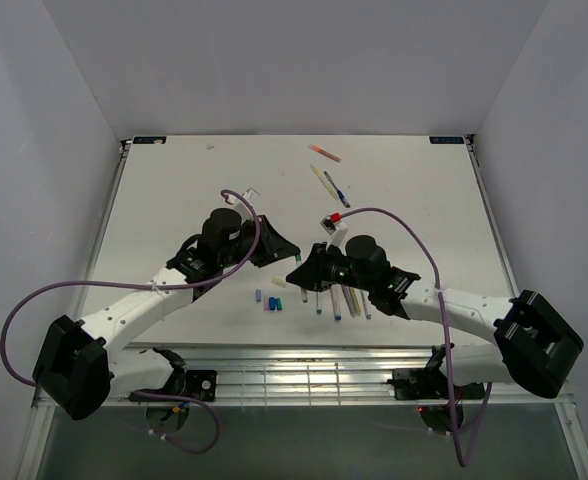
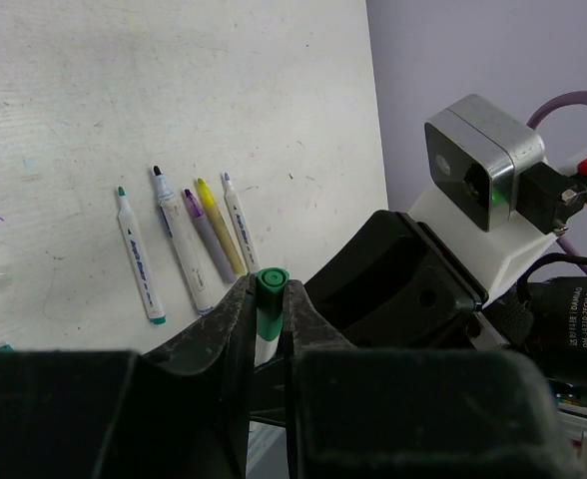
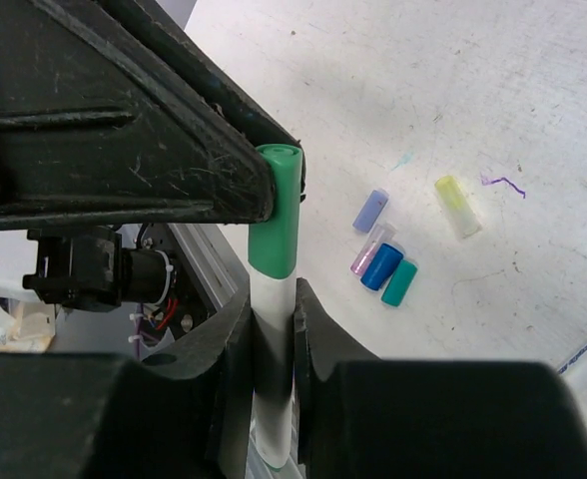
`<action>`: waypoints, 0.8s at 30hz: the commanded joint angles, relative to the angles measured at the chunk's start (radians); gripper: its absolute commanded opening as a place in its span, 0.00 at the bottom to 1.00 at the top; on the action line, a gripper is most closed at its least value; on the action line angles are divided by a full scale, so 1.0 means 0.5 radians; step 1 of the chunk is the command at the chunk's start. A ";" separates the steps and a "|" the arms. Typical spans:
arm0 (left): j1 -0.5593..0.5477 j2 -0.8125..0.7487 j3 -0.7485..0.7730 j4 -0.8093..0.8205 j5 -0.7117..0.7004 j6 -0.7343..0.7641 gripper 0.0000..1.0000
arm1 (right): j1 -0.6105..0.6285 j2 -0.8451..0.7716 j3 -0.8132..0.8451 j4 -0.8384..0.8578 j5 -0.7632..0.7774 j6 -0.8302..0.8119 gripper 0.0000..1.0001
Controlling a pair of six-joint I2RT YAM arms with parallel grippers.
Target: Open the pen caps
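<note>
A pen with a white barrel [image 3: 272, 334] and a green pen cap [image 3: 276, 215] is held between both grippers above the table. My left gripper [image 2: 270, 296] is shut on the green cap [image 2: 271, 281]. My right gripper [image 3: 272, 311] is shut on the barrel just below the cap, which sits on the pen. In the top view the left gripper [image 1: 277, 251] and the right gripper [image 1: 301, 272] meet at mid-table. Several loose caps lie below: lilac [image 3: 370, 211], clear pink [image 3: 371, 247], blue [image 3: 381, 266], teal [image 3: 400, 282] and pale yellow [image 3: 457, 206].
Several uncapped pens [image 2: 184, 244] [image 1: 336, 303] lie side by side on the white table [image 1: 174, 190], under the right arm. Three more pens lie at the back: orange [image 1: 325, 153], yellow [image 1: 323, 178] and blue-tipped [image 1: 338, 195]. A metal rail [image 1: 294, 375] runs along the near edge.
</note>
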 commanded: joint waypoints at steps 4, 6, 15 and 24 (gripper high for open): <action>-0.012 -0.002 0.001 0.032 0.010 0.007 0.00 | 0.033 -0.116 0.004 0.033 0.011 -0.029 0.08; -0.015 -0.005 -0.014 0.032 0.022 0.017 0.09 | 0.030 -0.128 0.010 0.021 -0.004 -0.033 0.08; -0.079 -0.015 -0.042 0.097 -0.006 0.066 0.42 | 0.030 -0.067 0.096 0.012 -0.059 -0.026 0.08; -0.107 0.004 -0.042 0.100 -0.027 0.072 0.26 | 0.030 -0.082 0.087 0.006 -0.050 -0.023 0.08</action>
